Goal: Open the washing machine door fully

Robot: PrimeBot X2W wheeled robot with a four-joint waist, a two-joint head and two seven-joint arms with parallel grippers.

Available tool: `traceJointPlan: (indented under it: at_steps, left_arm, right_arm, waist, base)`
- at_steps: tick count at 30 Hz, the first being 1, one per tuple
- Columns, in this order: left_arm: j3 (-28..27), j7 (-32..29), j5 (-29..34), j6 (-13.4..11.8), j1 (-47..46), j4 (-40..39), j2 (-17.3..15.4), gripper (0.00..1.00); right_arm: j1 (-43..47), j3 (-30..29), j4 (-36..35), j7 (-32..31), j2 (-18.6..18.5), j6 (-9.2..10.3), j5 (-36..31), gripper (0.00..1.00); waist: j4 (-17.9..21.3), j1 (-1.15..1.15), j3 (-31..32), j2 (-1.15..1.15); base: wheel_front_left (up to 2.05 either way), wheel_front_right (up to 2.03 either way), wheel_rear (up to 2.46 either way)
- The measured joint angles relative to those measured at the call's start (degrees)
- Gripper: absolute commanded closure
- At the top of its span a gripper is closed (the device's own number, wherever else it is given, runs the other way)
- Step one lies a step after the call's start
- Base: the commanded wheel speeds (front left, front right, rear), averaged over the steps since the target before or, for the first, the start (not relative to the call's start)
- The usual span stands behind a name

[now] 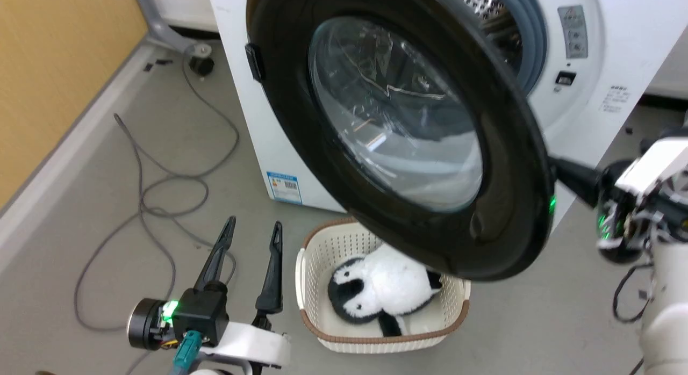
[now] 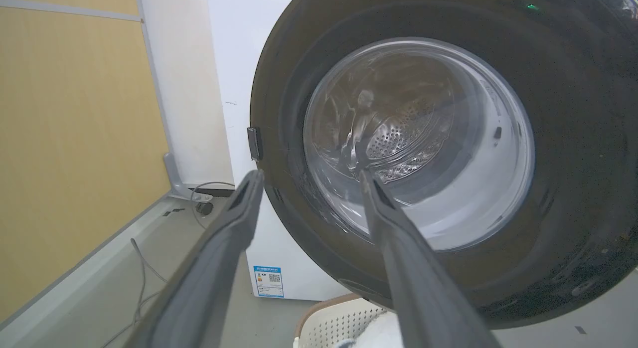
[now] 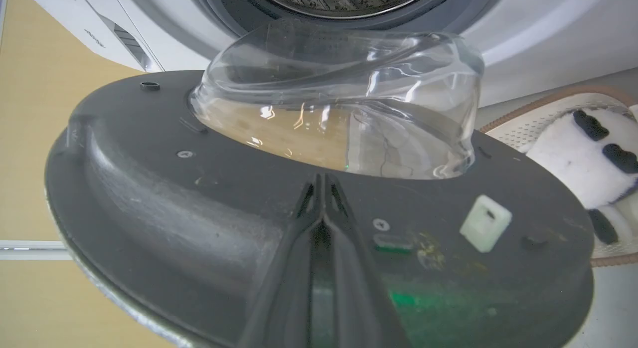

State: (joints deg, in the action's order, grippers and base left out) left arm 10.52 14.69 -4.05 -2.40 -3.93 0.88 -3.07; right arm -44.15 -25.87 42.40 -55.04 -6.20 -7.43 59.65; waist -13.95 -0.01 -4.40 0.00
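The washing machine door (image 1: 398,112), a glossy black disc with a clear glass bowl, stands swung partly out from the white washing machine (image 1: 602,58). Behind its upper right rim, the steel drum (image 1: 484,1) shows. In the right wrist view I see the door's matte black back (image 3: 149,188) and the bulging glass bowl (image 3: 339,88). My right gripper (image 3: 323,183) is shut with nothing between its fingers. Its tips rest against the door's back just below the bowl. My left gripper (image 1: 254,224) hangs open at the lower left, apart from the door's front (image 2: 573,138).
A cream basket (image 1: 322,332) holding a black-and-white plush toy (image 1: 381,289) stands on the floor under the door's lower edge. Grey cables (image 1: 161,192) loop over the floor at the left. A wooden wall (image 1: 54,69) runs along the far left.
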Motion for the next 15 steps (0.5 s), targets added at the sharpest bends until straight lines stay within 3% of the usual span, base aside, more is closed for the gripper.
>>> traceJointPlan:
  at_steps: [10,15]
  left_arm:
    - [-1.6,0.0,0.4,1.3,2.7,0.4,-0.3,0.00]
    - [-2.2,0.0,0.5,1.6,3.5,0.9,-0.4,0.00]
  right_arm:
    - [9.6,1.0,-6.5,-4.1,2.8,0.00,2.5,1.00]
    - [12.7,6.2,-7.9,-4.1,2.8,0.00,9.4,1.00]
  waist:
    - [-0.9,0.00,4.1,0.00]
    - [-1.7,0.00,5.3,0.00]
  base:
    - [0.00,0.00,0.00]
    - [0.00,0.00,0.00]
